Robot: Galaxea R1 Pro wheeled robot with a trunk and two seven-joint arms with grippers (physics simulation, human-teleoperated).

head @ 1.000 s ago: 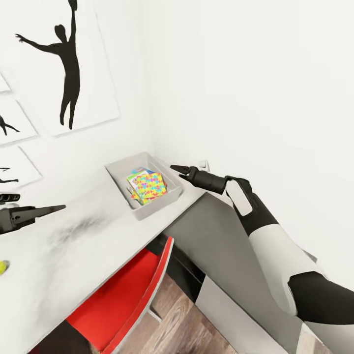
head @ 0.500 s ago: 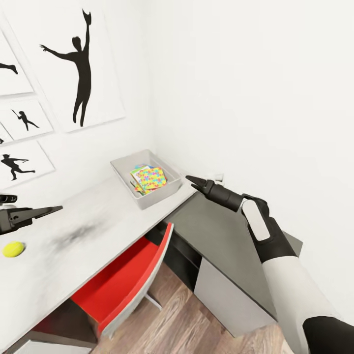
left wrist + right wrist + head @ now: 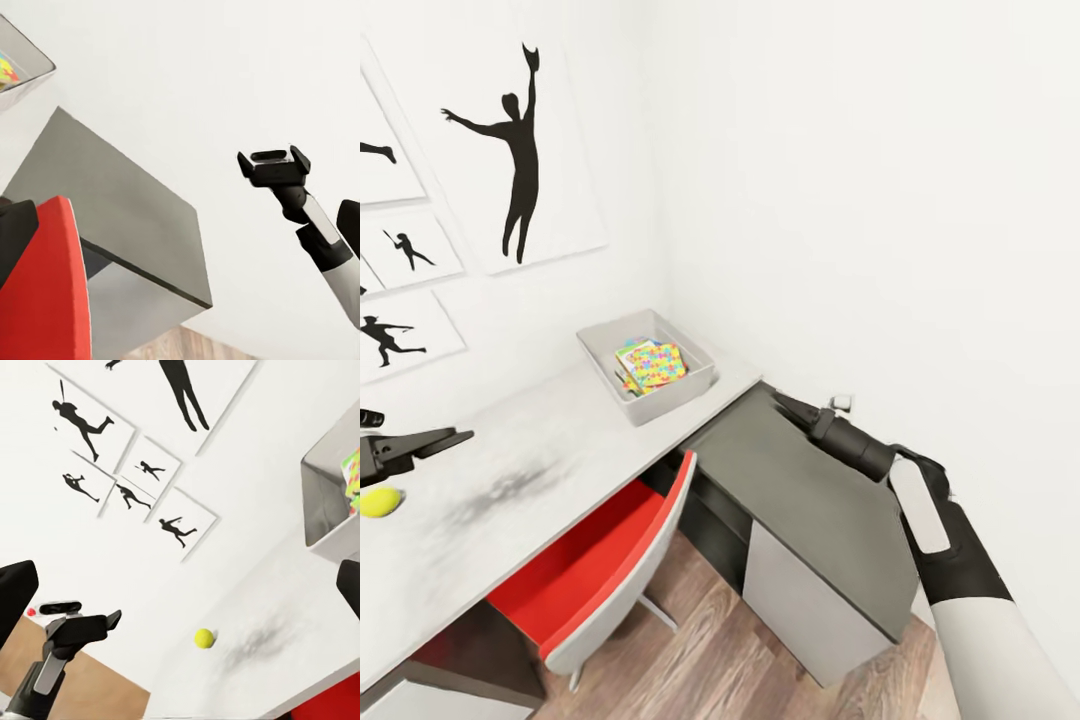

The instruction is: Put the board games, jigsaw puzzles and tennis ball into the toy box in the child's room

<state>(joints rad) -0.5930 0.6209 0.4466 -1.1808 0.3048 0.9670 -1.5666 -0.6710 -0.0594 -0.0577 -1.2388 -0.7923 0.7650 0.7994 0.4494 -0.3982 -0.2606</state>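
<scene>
The grey toy box [image 3: 696, 383] stands at the far end of the table's [image 3: 540, 470] pale top. A multicoloured jigsaw puzzle [image 3: 651, 363] lies uppermost in it, over other flat colourful pieces that I cannot tell apart. The tennis ball [image 3: 378, 500] rests on the table at the left, and shows too in the right wrist view [image 3: 203, 638]. My left gripper [image 3: 445, 438] hovers open and empty just above and beside the ball. My right gripper [image 3: 785, 403] is open and empty over the table's dark lower section [image 3: 810, 500], away from the toy box. The bed is out of view.
A red chair [image 3: 595, 560] is tucked under the table. White walls close off the corner behind the toy box, with silhouette pictures [image 3: 515, 150] on the left wall. Wooden floor [image 3: 690, 660] lies in front of the white drawers [image 3: 800, 610].
The camera has swung. My right gripper has drawn back from beside the toy box to above the dark lower section. The left gripper has stayed over the table.
</scene>
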